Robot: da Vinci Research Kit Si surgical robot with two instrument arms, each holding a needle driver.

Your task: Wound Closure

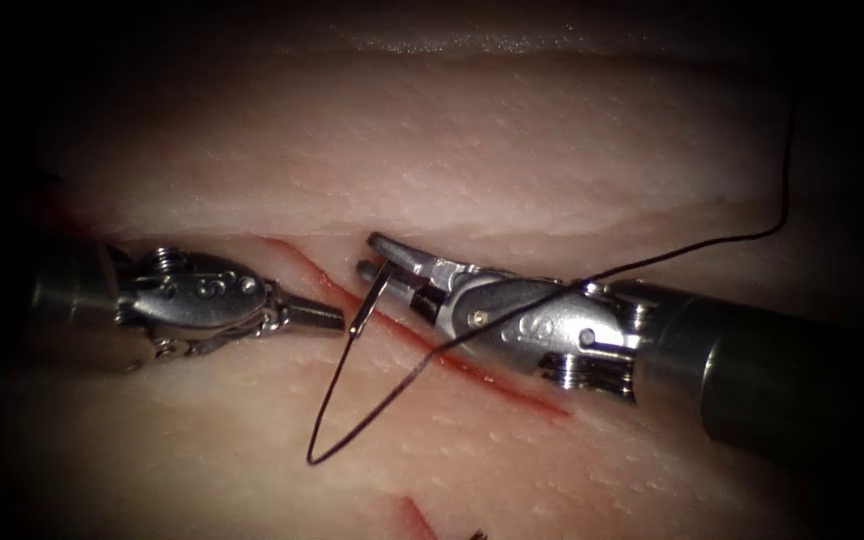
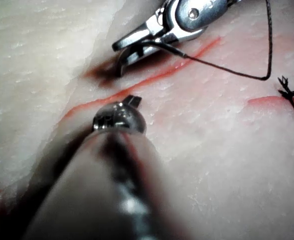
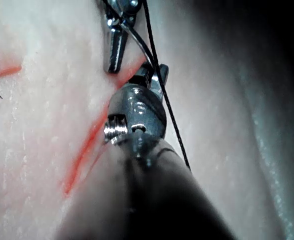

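Note:
The cut (image 1: 472, 370) runs as a red line slanting across the tissue (image 1: 512, 150). My right tool (image 1: 367, 254) reaches over the cut from the right, its jaws shut on the curved needle (image 1: 372, 295) near its upper end. The needle hangs down from the jaws over the cut; I cannot tell whether its tip is in the tissue. Dark thread (image 1: 327, 420) leaves the needle's lower end, loops downward, then crosses the right tool's wrist. My left tool (image 1: 337, 318) sits left of the cut, jaws shut on nothing, its tip just beside the needle. The needle (image 2: 121, 65) also appears under the right tool's jaws.
A second red mark (image 1: 412, 515) lies at the near edge, with cut ends of thread (image 2: 289, 95) beside it. The thread's long end (image 1: 782, 190) rises away at the far right. Red fluid lines the cut (image 3: 86, 145).

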